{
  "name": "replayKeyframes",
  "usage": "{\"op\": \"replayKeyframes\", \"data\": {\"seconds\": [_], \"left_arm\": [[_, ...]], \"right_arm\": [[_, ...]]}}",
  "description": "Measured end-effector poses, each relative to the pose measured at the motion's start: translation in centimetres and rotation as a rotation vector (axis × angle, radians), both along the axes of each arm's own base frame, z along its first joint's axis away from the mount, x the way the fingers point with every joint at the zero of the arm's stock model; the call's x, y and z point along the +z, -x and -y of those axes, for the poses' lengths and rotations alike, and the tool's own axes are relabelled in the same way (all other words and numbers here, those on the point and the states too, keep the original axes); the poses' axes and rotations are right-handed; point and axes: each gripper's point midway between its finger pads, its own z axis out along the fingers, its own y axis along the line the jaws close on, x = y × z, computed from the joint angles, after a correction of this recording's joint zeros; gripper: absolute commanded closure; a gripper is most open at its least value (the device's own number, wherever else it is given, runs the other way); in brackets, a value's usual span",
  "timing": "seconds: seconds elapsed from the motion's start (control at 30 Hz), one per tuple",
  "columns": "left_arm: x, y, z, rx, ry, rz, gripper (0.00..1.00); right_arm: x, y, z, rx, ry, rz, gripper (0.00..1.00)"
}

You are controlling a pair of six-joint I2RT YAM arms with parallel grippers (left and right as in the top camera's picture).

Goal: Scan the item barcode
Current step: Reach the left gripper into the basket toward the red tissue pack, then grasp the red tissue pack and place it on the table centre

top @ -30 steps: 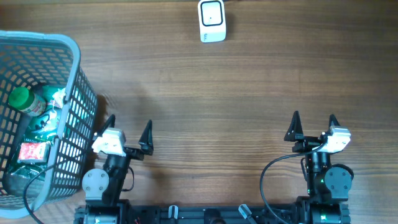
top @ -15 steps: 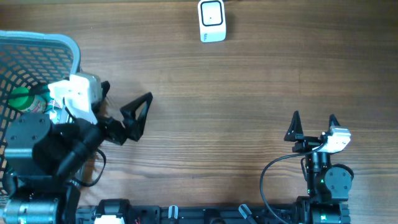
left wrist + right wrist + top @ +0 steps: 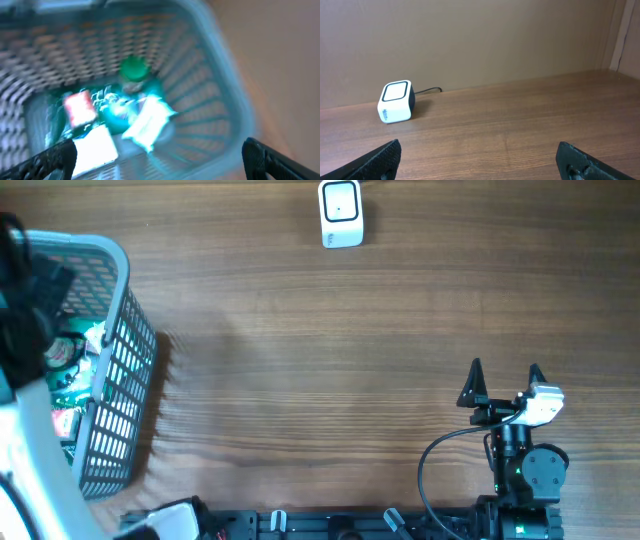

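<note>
blurred green-capped bottle (image 3: 131, 85) in basket (image 3: 202, 82)

the left wrist view is blurred; the items (image 3: 125, 110) in the basket (image 3: 197, 80) cannot be read. overhead, the left arm (image 3: 20, 450) covers part of this basket.

Overhead: even, soft light on the table (image 3: 330, 330), faint shadow right of the basket (image 3: 125, 380), centre sharp. Left edge: big out-of-focus shape, prob. the arm (image 3: 20, 470). Left wrist cam: heavy motion blur, items (image 3: 125, 100) smeared, teal cast. Right wrist cam: crisp, warm, dim-ish.
</note>
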Motion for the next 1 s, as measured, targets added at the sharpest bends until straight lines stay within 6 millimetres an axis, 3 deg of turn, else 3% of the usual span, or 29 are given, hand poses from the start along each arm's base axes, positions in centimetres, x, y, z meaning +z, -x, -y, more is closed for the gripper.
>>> {"op": "replayKeyframes", "data": {"seconds": [0.07,0.23,0.37,0.5,0.57,0.73,0.83,1.0], "left_arm": [[-2.9,1.4,-3.3,0.131,0.125,-0.061,0.00],[-6.6,5.5,-6.5,0.315,0.375,-0.097,0.00],[-11.1,5.9,-7.8,0.369,0.412,-0.176,0.00],[-17.9,5.2,-9.1,0.386,0.422,-0.228,0.00],[-21.5,5.6,-8.7,0.392,0.445,-0.273,0.00],[-27.3,6.6,-9.3,0.419,0.399,-0.302,0.00],[-29.1,7.0,-9.3,0.428,0.381,-0.308,0.00],[-29.0,7.1,-10.9,0.461,0.318,-0.284,0.00]], "right_arm": [[0.0,0.0,0.0,0.000,0.000,0.000,0.01],[0.0,0.0,0.0,0.000,0.000,0.000,0.00],[0.0,0.0,0.0,0.000,0.000,0.000,0.00],[0.0,0.0,0.0,0.000,0.000,0.000,0.00],[0.0,0.0,0.0,0.000,0.000,0.000,0.00],[0.0,0.0,0.0,0.000,0.000,0.000,0.00],[0.0,0.0,0.0,0.000,0.000,0.000,0.00],[0.0,0.0,0.0,0.000,0.000,0.000,0.00]]}}
